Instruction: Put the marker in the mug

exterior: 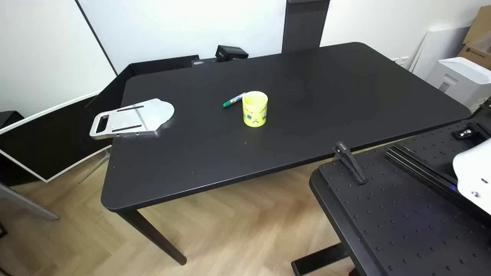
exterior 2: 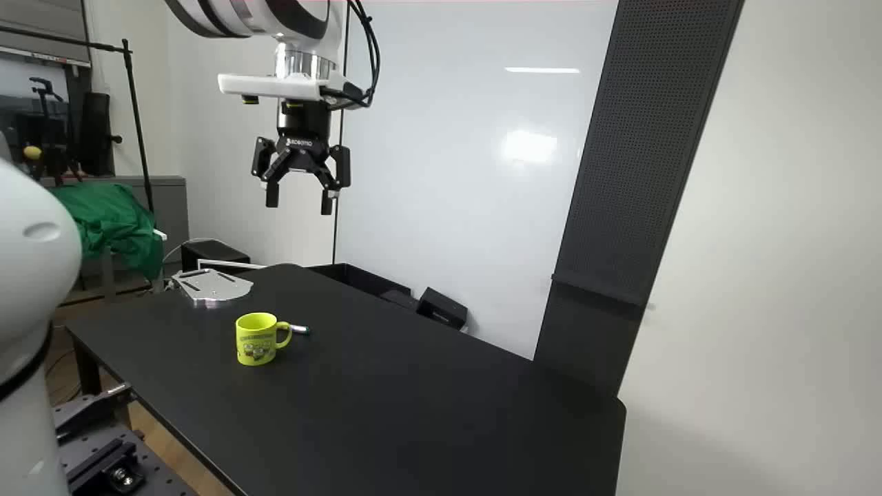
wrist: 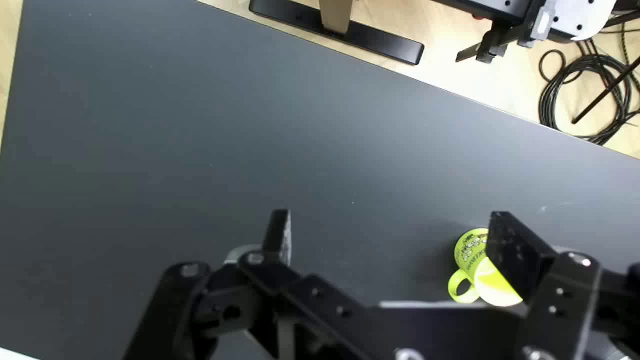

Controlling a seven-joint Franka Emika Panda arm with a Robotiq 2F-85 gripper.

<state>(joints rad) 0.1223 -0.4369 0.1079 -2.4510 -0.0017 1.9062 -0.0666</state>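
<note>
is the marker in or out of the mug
Out. Both exterior views show the marker lying on the table, beside the upright mug.

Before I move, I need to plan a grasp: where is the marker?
In an exterior view, the marker lies on the black table just left of the yellow mug, its green end pointing away from the mug.

Arm [exterior 2: 332, 47] white, rounded, with black and grey bands [exterior 2: 298, 15] up top; near link [exterior 2: 31, 255] white too, thin black ring [exterior 2: 31, 371] around it. Shiny silver collar [exterior 2: 303, 65], flat white bracket [exterior 2: 272, 85] just below. Black cables [exterior 2: 373, 55] loop beside it. Gripper [exterior 2: 299, 198] black, angular hinged links [exterior 2: 342, 165], small white "ROBOTIQ" lettering [exterior 2: 300, 142]. Wrist view shows silver screw heads [wrist: 579, 259] on the links, lighter grey finger pads [wrist: 287, 240].
</note>
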